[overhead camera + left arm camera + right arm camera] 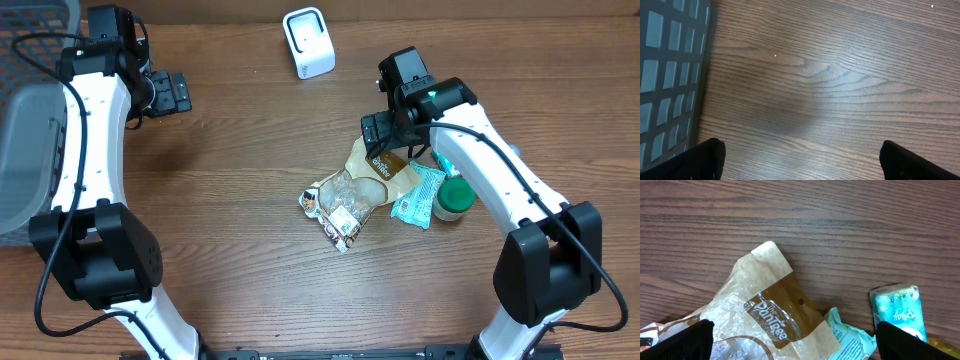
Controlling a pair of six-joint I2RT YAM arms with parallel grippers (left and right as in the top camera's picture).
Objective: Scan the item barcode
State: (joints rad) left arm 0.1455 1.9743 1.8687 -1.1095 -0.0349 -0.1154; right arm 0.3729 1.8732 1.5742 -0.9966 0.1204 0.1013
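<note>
Right claw point(795, 342) frames the near corners of its wrist view, spread wide and empty, and hovers over the brown Pan Tree bag point(765, 305). That bag lies mid-desk point(230, 250), overlapping a teal wrapper point(415, 195). The left claw point(165, 95), likewise released, hangs beside the grey basket point(20, 150). Closing here could pinch the neighbours too, or crumple the thin bag. No barcode shows yet for the white scanner point(308, 42).
</note>
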